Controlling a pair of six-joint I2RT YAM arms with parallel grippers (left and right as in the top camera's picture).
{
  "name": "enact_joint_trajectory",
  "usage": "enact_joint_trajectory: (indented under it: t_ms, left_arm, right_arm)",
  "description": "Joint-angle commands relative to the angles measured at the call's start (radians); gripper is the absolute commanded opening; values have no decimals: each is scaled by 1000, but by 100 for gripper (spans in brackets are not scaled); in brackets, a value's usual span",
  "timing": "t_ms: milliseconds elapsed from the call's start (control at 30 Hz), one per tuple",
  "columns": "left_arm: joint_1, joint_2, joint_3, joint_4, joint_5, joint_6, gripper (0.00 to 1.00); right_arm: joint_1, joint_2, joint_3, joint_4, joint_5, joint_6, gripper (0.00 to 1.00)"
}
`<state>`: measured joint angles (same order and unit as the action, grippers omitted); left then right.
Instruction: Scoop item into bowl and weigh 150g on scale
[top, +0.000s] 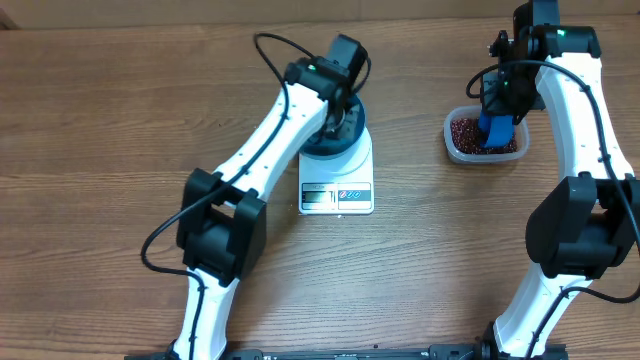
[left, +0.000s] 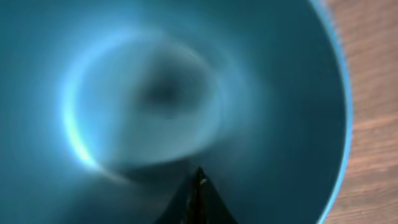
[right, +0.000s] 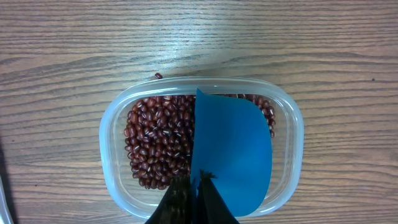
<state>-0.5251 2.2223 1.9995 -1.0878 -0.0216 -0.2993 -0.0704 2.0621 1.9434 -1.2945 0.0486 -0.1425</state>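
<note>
Left gripper (left: 199, 186), closed, inside round bright blue plastic bowl (left: 280, 93) on flat white square scale (top: 337, 197); right gripper (right: 194, 186) clamps small blue plastic scoop (right: 233, 149) over red-brown beans (right: 158, 143), within rim of clear plastic tub (right: 107, 134); open wooden table (top: 410, 180) between.

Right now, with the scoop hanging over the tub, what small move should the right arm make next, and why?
Probably dip the scoop into the beans and tilt it to load. The right gripper is shut on it above the clear tub, no beans show on its blue face, and the bowl on the scale looks empty.
</note>
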Motion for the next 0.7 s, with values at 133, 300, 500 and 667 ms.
enact_joint_trajectory:
  t_ms: [133, 300, 500, 667]
  left_arm:
    - [-26, 27, 4, -105, 117, 8, 4]
    - [-26, 26, 6, -90, 214, 54, 4]
    - [-26, 26, 6, -60, 241, 61, 4]
    - [-26, 26, 6, -21, 277, 61, 4]
  right_arm:
    - [-4, 10, -2, 4, -7, 3, 5]
    - [-4, 10, -2, 3, -7, 3, 5]
    - [-4, 10, -2, 3, -7, 3, 5]
    - [-4, 10, -2, 3, -8, 4, 5]
